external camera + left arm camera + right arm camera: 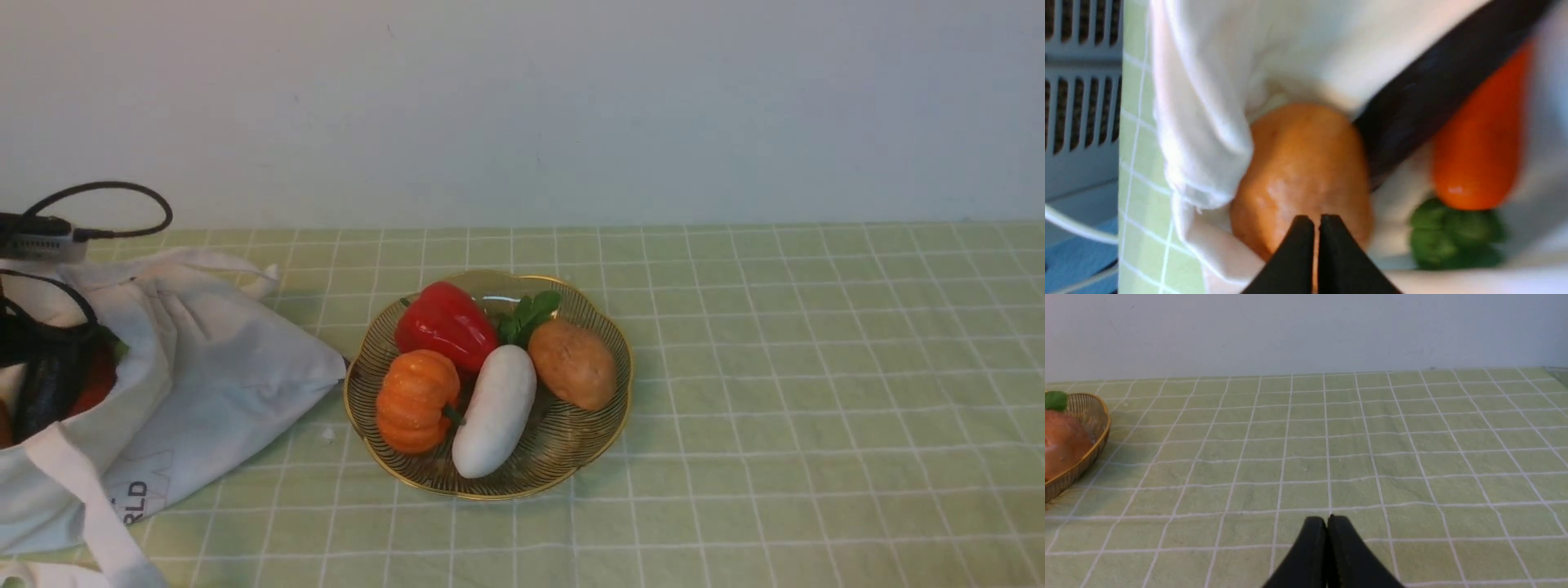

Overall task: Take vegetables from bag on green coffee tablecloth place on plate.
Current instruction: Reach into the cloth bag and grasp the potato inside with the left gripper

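The amber plate (571, 457) on the green checked tablecloth (816, 367) holds a red pepper (445, 325), an orange pumpkin (416, 398), a white radish (494, 411) and a brown potato (573, 363). The white bag (204, 367) lies at the left, its mouth open. In the left wrist view my left gripper (1316, 222) is shut and empty, just over a brown potato (1302, 163) inside the bag (1208, 81), beside a dark aubergine (1433, 90) and an orange-red vegetable (1478, 155) with a green top. My right gripper (1327, 520) is shut and empty above bare cloth.
The plate's rim (1098, 437) and its potato (1061, 445) show at the edge of the right wrist view. A pale wall stands behind the table. My left arm's wrist and black cables (49, 237) hang over the bag. A grey vented unit (1081, 81) lies beyond the table edge.
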### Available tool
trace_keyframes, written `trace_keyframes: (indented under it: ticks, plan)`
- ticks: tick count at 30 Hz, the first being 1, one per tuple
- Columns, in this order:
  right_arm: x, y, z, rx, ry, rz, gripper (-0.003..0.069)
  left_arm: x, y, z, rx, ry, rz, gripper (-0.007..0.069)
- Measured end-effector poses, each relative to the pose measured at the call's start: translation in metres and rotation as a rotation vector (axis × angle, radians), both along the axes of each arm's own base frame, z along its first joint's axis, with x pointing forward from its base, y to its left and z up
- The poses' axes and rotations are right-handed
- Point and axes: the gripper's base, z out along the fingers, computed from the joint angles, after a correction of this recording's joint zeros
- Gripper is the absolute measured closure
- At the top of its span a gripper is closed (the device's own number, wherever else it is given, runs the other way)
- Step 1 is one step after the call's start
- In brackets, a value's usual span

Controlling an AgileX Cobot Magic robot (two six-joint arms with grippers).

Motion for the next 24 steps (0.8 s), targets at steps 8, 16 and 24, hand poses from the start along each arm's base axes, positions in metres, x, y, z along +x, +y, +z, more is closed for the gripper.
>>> trace_keyframes:
  ticks: [8, 16, 24]
  plan:
    - [0.0, 0.0, 0.0, 0.0, 0.0, 0.0, 0.0673, 0.001, -0.023, 0.027, 0.004, -0.102, -0.078, 0.0629]
    - [0.0, 0.0, 0.0, 0.0, 0.0, 0.0, 0.0673, 0.005, -0.007, 0.012, 0.103, -0.031, -0.038, 0.0526]
    - [0.0, 0.0, 0.0, 0.0, 0.0, 0.0, 0.0673, 0.007, 0.01, -0.006, 0.087, -0.011, 0.066, 0.0203]
